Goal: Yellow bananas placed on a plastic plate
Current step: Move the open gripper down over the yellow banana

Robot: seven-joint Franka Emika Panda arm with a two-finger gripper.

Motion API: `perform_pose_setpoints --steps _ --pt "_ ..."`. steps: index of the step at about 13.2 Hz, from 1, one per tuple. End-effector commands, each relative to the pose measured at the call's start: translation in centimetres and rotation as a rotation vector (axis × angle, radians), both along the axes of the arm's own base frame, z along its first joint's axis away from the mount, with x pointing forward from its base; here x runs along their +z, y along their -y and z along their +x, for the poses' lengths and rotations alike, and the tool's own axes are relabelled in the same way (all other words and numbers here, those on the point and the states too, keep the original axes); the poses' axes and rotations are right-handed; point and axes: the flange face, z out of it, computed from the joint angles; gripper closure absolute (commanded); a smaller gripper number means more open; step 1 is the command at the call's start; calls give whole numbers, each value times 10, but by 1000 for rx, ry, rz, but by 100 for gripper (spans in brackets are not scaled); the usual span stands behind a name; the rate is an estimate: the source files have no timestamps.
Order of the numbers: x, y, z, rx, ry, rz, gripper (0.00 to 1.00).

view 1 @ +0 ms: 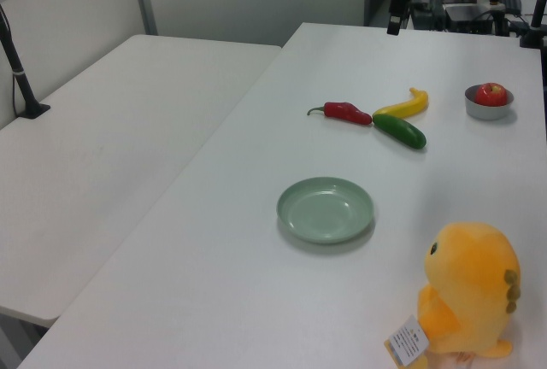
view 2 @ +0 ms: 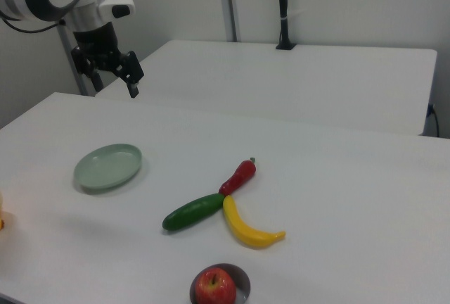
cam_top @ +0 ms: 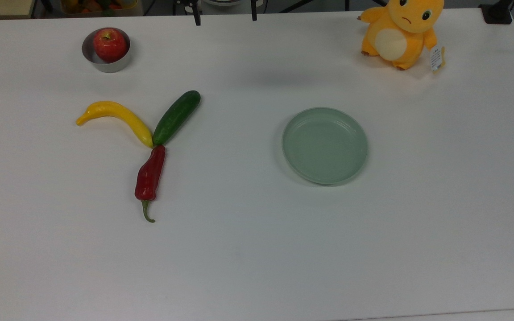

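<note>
Smooth white table [cam_top: 257, 249], curved banana [cam_top: 116, 118], round ribbed-rim plate [cam_top: 325, 145], hand [view 2: 112, 72] fingers apart

The arm's white, rounded wrist section sits at the right view's upper left, with a black gripper [view 2: 121, 73] hanging from it and tilted toward the right view's right. Its two dark fingers [view 2: 133, 79] point downward and stand apart, nothing between them, raised well above the surface. In the top view the two fingertips [cam_top: 197, 18] poke in at the upper edge as a pair of short dark prongs set apart, and in the left view the gripper [view 1: 397, 6] hangs dark at the far end.
</note>
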Motion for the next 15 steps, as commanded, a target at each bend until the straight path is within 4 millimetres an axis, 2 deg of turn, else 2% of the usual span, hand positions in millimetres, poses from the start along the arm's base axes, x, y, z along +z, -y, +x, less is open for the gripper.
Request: perform_pose_setpoints --steps 1,5,8,10,15 --pt "-8 -1 -6 19 -11 11 0" --pt "-9 -1 -5 19 -14 11 0" --pt "-25 7 -6 42 -43 -10 0" --pt "-30 30 -5 95 -46 -33 0" --pt "-61 97 -6 419 -93 -119 0"
